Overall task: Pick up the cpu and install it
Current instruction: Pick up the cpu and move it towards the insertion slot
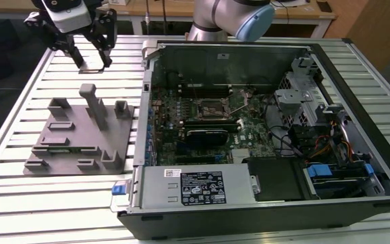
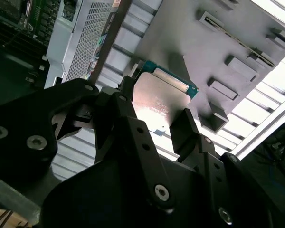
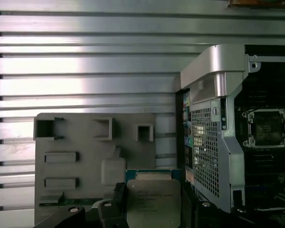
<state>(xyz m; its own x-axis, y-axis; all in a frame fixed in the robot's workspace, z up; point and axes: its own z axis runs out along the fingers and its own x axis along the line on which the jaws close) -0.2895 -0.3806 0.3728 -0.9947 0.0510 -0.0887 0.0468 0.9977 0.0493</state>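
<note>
Two fingers [image 2: 187, 130] of the gripper [image 1: 93, 65] are pinching the cpu [image 2: 157, 99] by its edges; it is hanging in the air near the grey fixture tray [image 1: 79, 134], at ten o'clock from the open computer case [image 1: 235, 58] in the exterior view.

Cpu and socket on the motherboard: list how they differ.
Look: the cpu has a pale silvery top with a green edge; the socket is dark inside a metal frame.
Place: the cpu is held between the fingers of the gripper, outside the computer case, near the grey tray; the socket is fixed to the motherboard inside the case.
Shared: both are roughly square.
</note>
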